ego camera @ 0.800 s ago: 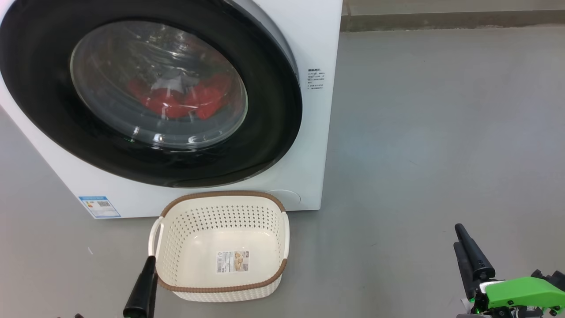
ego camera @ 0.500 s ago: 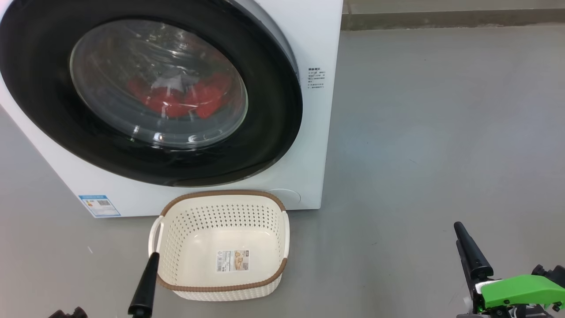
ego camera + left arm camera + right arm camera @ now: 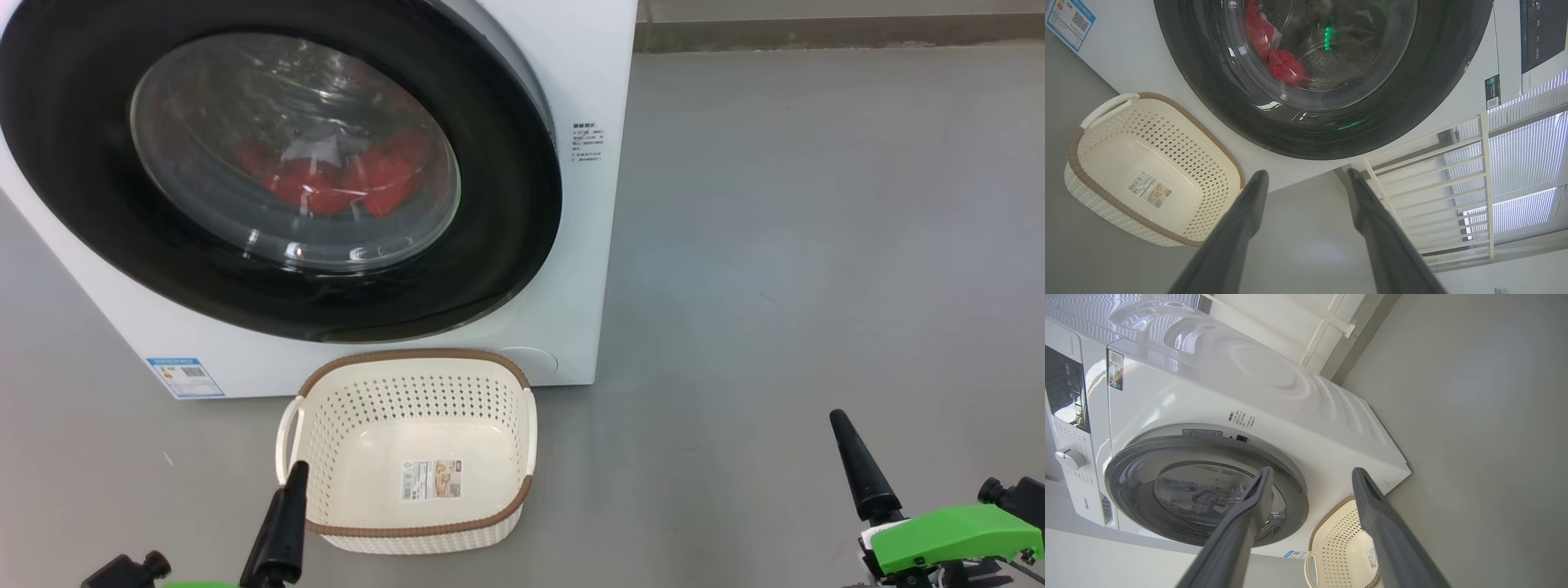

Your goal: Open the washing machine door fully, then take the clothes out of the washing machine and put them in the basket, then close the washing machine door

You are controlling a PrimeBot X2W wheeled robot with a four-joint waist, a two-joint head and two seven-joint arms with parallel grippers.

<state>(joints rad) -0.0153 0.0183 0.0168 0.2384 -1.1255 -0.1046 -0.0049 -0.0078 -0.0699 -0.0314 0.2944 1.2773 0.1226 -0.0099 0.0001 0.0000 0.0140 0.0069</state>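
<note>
The washing machine (image 3: 588,245) stood on a bare grey floor (image 3: 816,245). The basket (image 3: 408,361) sat on the floor just in front of the machine's lower panel, below the washing machine door (image 3: 506,245), open side up and empty save a sticker (image 3: 431,479) on its bottom. A white railing (image 3: 1484,163) rose beside the machine. The door stood slightly ajar, and the clothes (image 3: 326,184) lay inside the machine, red behind the glass.

A blue label with a QR code (image 3: 184,377) was stuck at the machine's lower corner. A few lines of small print (image 3: 586,144) sat beside the door, and another QR sticker (image 3: 1115,369) was near the dark control panel (image 3: 1067,392) and its dial (image 3: 1070,457). None of the writing could be read.

The left gripper (image 3: 1306,173) hung low in front of the machine, beside the basket's near edge, its fingers aimed towards the door's lower rim and spread wide, holding nothing. The right gripper (image 3: 1311,470) hung further out from the machine, on the side away from the blue label, likewise spread wide and empty.
</note>
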